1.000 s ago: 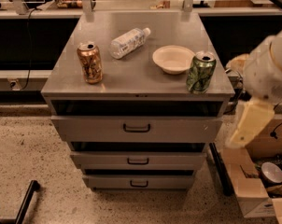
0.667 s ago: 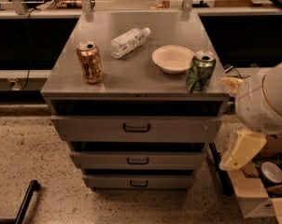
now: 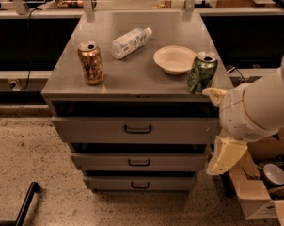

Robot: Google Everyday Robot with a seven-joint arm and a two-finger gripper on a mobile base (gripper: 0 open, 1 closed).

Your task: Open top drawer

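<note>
The top drawer (image 3: 99, 130) is sitting directly under the top of the desk (image 3: 132, 81), and it is the highest and widest of three grey fronts. Its dark bar handle (image 3: 138, 129) is lying in the middle of the panel, and a dark gap is showing between the panel and the desk top. Two smaller drawers (image 3: 139, 162) are standing below it, each with a small handle.

My end effector (image 3: 226, 152) is hanging at the right side of the desk, beside the right end of the top drawer's front and apart from the handle. It is open. It is not holding anything that I can see.

On the grey metal desk top, a copper can (image 3: 90, 62) is standing upright at the left. A clear plastic bottle (image 3: 129, 43) is lying on its side behind it, nearer the middle. A white bowl (image 3: 175, 59) is resting at the right, and a green can (image 3: 202, 73) is standing just in front of the bowl, near the right front corner and near my arm.

The floor (image 3: 24, 149) is speckled stone. Dark counters (image 3: 19, 36) are running behind the desk on both sides. A cardboard box (image 3: 252, 197) is sitting on the floor at the lower right.
</note>
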